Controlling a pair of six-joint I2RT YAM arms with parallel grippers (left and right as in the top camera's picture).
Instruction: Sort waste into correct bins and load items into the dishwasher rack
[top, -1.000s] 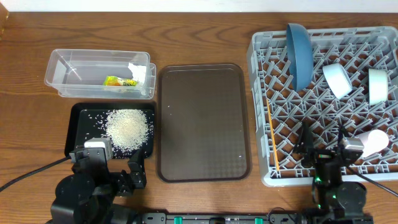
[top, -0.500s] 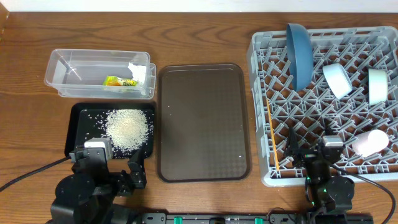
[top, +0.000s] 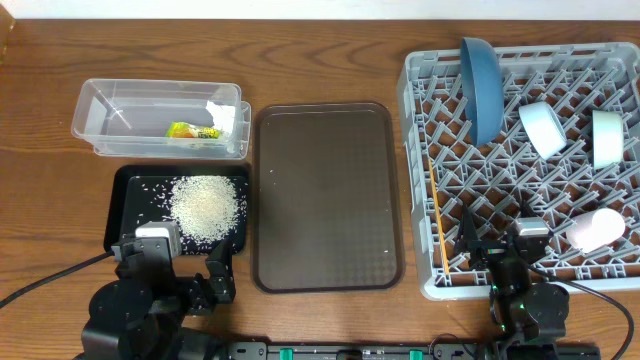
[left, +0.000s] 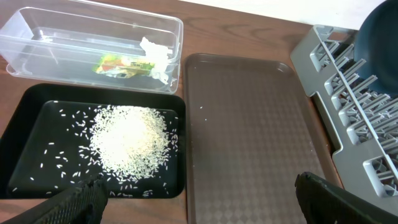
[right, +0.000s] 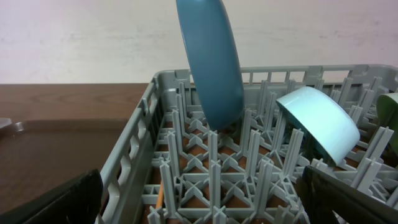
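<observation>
The grey dishwasher rack (top: 412, 90) holds the upright dark-blue plate (top: 480, 88), the white-blue bowl (top: 543, 128), the mint-green bowl (top: 606, 138), the pink cup (top: 594, 230) and the wooden stick (top: 437, 225) along its left wall. The clear tub (top: 130, 115) holds the white napkin (top: 222, 115) and the yellow-green wrapper (top: 193, 131). The black tray (top: 130, 200) holds the rice (top: 206, 205). My left gripper (top: 175, 268) is open and empty at the black tray's near edge. My right gripper (top: 505, 240) is open and empty over the rack's near edge, left of the cup.
The brown serving tray (top: 328, 195) lies between the bins and the rack, with a few rice grains on it. The right wrist view shows the plate (right: 208, 59) and white-blue bowl (right: 317, 121) standing among the pegs ahead.
My right gripper has drawn left and back from the pink cup, which lies in the rack. The left arm has not moved.
</observation>
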